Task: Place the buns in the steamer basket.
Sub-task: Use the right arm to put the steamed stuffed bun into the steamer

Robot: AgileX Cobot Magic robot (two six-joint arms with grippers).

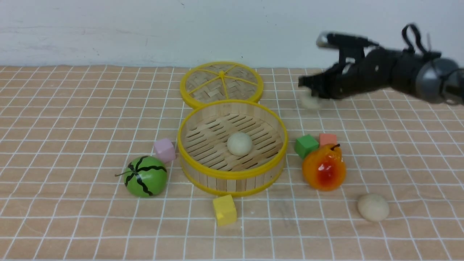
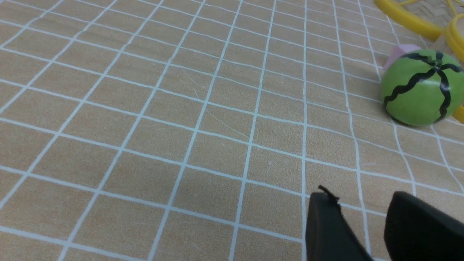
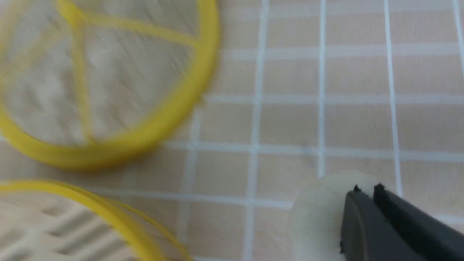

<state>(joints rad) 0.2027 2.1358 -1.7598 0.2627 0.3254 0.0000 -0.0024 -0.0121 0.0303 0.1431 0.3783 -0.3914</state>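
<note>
Front view: table (image 1: 72, 224), steamer basket (image 1: 232, 175) in middle, one bun (image 1: 239, 143) inside. Second bun (image 1: 373, 207) on table near pear (image 1: 323, 168). My right pincer (image 1: 307, 90) squeezed shut on third bun (image 1: 310, 102), held up, right of lid (image 1: 221, 85). Step: carry bun to basket. Next: move over basket, go low, let go. Bun round, no long side, no pointing.

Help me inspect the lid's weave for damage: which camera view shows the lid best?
The front view: nearly the whole lid is sharp, spokes and weave clear. The right wrist view shows much of it, but blurred and cropped. The left wrist view catches only a sliver of rim at the frame's edge.
</note>
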